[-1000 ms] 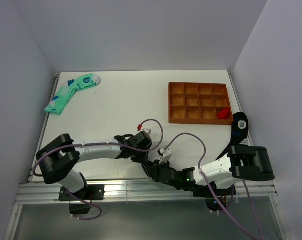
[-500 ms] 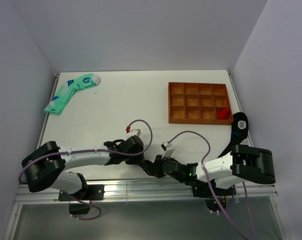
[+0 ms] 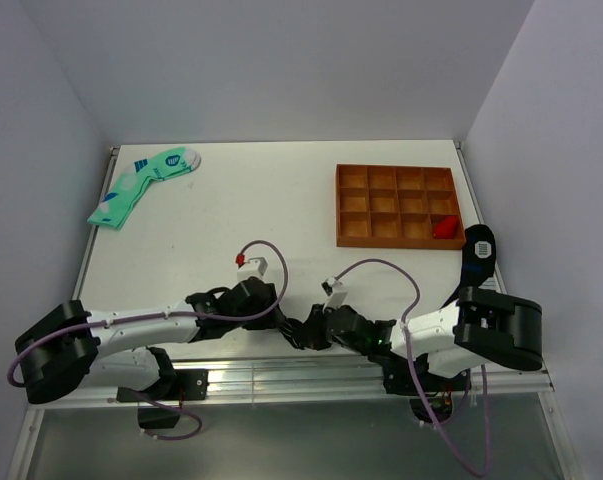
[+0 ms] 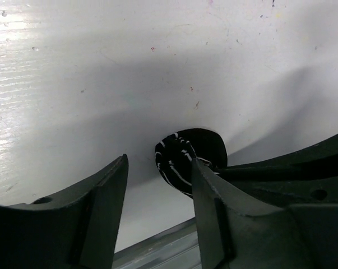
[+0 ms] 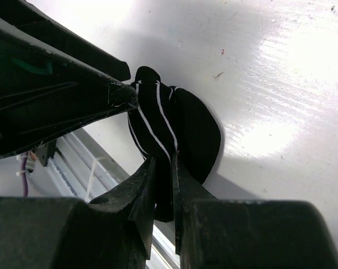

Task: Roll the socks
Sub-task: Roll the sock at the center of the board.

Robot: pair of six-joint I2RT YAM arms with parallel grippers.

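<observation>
The socks [image 5: 183,126] are gathered into a small black bundle with thin white stripes. It lies on the counter [image 3: 241,220], close to the near edge and between the two tools.

The right tool [image 5: 164,163] is clenched on the bundle. In its wrist view both fingers pinch the lower part of the knit, and the fabric bulges out above them. The left tool [image 4: 158,161] is released: its fingers stand apart with bare counter and part of the bundle showing between them. The bundle sits just beyond them and touches the tip of one finger.

I judge that the rolling is mostly done, because the fabric is compact and rounded, not flat. However, in the right wrist view one end stands up as a small flap at the top and the folds look rather loose. I cannot say that the roll would keep its shape if the right tool let go. What is left, I think, is to tighten or tuck this end and then to set the roll free on the counter. From above, the arms hide most of the bundle, so its shape cannot be checked there.

The green socks [image 3: 141,185] lie flat at the far left corner, well apart from the tools. At the right edge, near the tray [image 3: 397,205], lies a dark thing [image 3: 479,250]. Whether it is another sock I cannot tell.
</observation>
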